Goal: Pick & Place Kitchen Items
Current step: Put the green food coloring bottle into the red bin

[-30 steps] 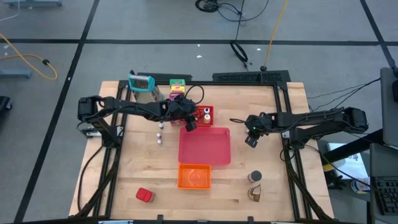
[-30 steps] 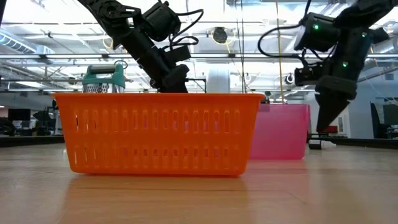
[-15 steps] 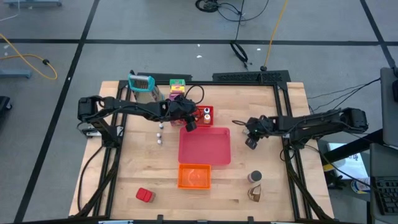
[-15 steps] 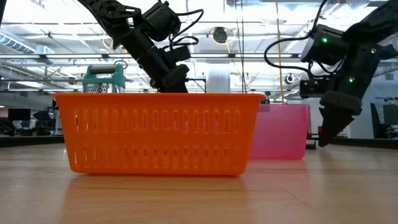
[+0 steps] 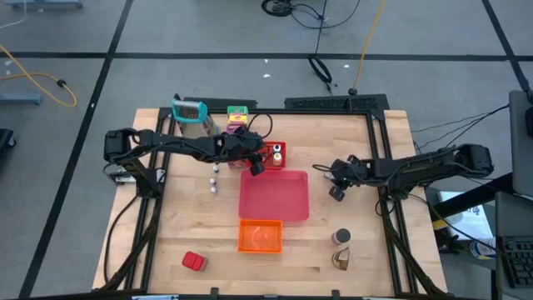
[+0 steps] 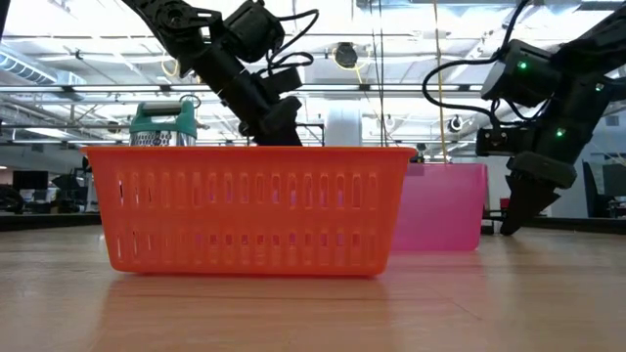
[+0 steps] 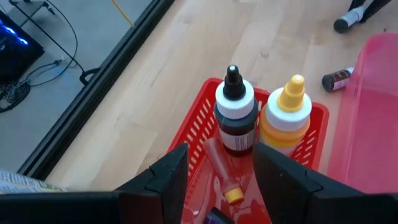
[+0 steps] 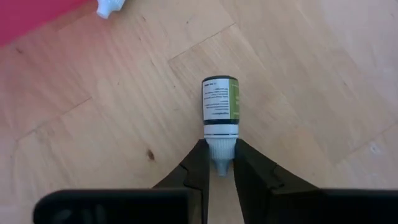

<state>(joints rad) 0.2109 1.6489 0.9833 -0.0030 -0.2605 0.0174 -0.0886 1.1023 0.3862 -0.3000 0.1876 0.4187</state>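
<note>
My right gripper [image 8: 217, 163]: pinching small green-labelled bottle [image 8: 220, 107] lying on table [image 8: 112, 143]. My left gripper [image 7: 214, 171]: parted, above red basket [image 7: 196, 127].

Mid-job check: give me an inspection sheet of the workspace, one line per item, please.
Surface: wooden table, bare at the corners.
Job's things: small bottle lying on the wood; red block; two squeeze bottles upright in a red basket.
Clutter: grater; pink tray; orange basket.
End effectors: right end effector closing on the small bottle's cap; left end effector open over the red basket.
Cables: yellow cable on the floor.
Surroundings: grey floor with black tape lines; keyboard at the right edge.
</note>
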